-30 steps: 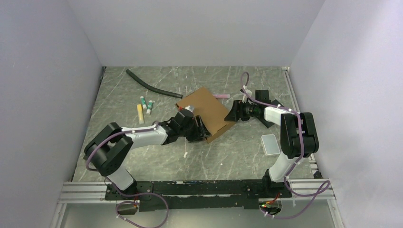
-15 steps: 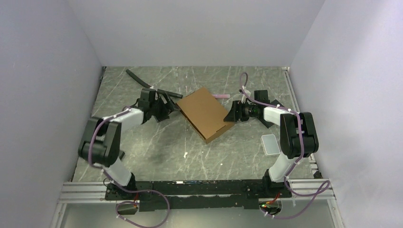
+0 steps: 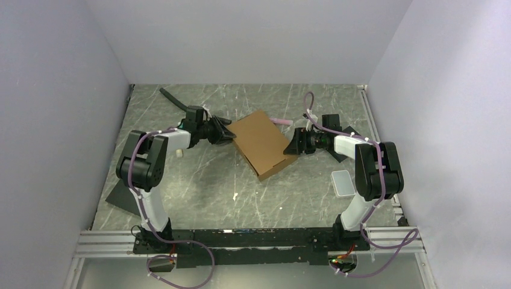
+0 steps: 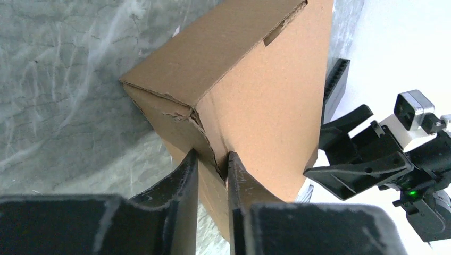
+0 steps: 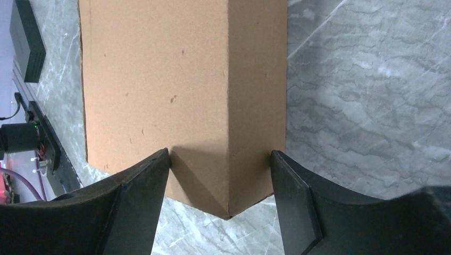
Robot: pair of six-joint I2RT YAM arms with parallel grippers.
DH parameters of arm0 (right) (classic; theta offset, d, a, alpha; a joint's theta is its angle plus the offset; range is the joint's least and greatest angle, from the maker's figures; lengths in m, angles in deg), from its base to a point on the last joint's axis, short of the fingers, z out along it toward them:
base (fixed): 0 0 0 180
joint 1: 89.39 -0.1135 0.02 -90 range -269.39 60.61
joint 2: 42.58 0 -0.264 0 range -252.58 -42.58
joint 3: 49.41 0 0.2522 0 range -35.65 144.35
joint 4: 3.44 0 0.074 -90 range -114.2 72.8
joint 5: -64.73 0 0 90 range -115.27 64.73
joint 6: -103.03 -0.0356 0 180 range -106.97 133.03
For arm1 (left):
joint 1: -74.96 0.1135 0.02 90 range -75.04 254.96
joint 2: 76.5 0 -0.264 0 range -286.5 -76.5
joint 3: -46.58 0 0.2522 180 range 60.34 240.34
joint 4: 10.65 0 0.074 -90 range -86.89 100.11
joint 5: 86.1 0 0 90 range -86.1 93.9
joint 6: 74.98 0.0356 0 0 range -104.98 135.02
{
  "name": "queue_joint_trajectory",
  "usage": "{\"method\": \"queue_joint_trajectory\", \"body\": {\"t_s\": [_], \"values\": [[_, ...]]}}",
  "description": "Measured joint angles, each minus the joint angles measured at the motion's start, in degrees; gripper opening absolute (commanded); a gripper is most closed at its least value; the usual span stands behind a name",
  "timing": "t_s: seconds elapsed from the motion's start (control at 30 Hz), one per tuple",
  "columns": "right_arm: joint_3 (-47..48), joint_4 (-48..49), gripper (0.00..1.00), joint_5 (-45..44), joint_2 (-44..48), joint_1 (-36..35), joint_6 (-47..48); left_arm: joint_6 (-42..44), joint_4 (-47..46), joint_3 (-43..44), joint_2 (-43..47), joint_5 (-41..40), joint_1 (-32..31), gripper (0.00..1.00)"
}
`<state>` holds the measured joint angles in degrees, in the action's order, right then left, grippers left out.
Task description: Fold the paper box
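Table (image 3: pixel 199 198) bears paper box (image 3: pixel 260 141) (corners pinched).

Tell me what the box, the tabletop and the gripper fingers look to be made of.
Box: brown corrugated cardboard, matte; fibrous speckled face, ragged torn edge at the corner.
Tabletop: grey stone-look surface with white veining and a slight sheen; whether it is real marble or printed laminate cannot be told.
Fingers: black and matte, probably moulded or printed plastic, scuffed pale along the edges.
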<state>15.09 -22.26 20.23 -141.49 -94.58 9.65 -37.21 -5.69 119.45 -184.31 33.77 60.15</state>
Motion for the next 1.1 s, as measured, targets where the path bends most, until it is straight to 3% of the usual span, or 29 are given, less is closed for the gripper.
{"method": "queue_joint_trajectory", "body": {"t_s": [0.1, 0.27, 0.4, 0.5, 0.57, 0.73, 0.9, 1.1], "values": [[0.0, -0.1, 0.74, 0.0, 0.0, 0.0, 0.2, -0.9, -1.7, -0.2, -0.4, 0.7, 0.0, 0.26], [0.4, -1.6, 0.89, 0.1, 0.0, 0.0, 1.5, -1.5, -5.6, -4.6, 2.0, 0.2, 0.1, 0.53], [0.4, -2.5, 0.90, 0.0, 0.1, -0.3, 2.8, -0.5, -4.4, -9.9, 7.9, -0.3, 0.0, 0.72], [0.4, -2.7, 0.80, -0.1, 0.2, -0.4, 3.3, 0.1, -3.0, -13.8, 14.5, -1.8, -0.1, 0.81], [0.4, -2.8, 0.65, 0.1, 0.2, -0.5, 3.3, 0.1, -3.2, -16.5, 19.0, -2.8, -0.1, 0.84], [1.0, -3.1, 0.41, 2.0, -0.1, -0.6, 2.7, -3.2, -11.5, -26.8, 25.5, -2.8, -0.1, 0.93], [1.6, -2.9, 0.34, 4.4, -1.4, 0.7, 1.2, -8.5, -22.1, -35.4, 21.9, -1.7, -0.2, 0.99], [1.7, -2.9, 0.33, 7.4, -2.6, 3.0, -0.9, -11.7, -31.5, -35.5, 17.4, -1.0, -1.3, 0.99]]}}
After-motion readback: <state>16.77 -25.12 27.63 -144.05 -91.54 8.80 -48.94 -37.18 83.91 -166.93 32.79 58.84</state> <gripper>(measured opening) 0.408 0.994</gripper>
